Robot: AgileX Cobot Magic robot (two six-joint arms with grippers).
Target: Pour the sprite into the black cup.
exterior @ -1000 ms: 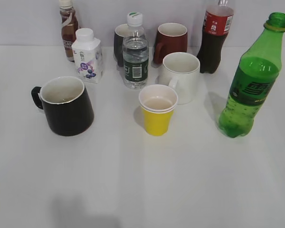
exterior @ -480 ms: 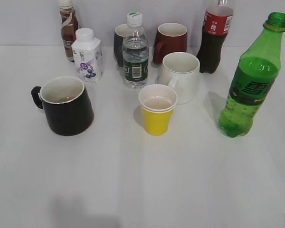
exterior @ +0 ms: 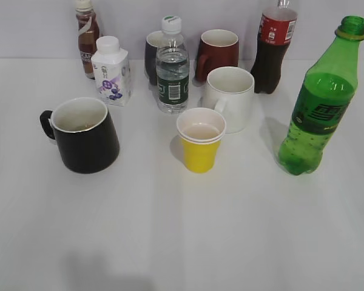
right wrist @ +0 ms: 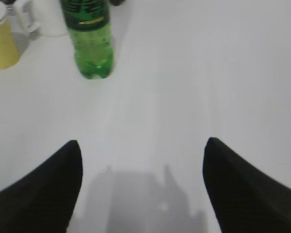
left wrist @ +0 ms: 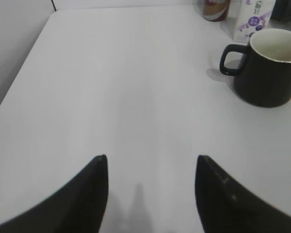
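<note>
The sprite is a tall green bottle with no cap, upright at the right of the table; its lower part shows in the right wrist view. The black cup stands at the left, white inside, handle to the left; it also shows in the left wrist view. My left gripper is open and empty over bare table, well short of the cup. My right gripper is open and empty, well short of the sprite. Neither gripper shows in the exterior view.
A yellow paper cup and a white mug stand mid-table. Behind are a clear water bottle, a white carton, a brown drink bottle, a dark mug, a dark red mug and a cola bottle.
</note>
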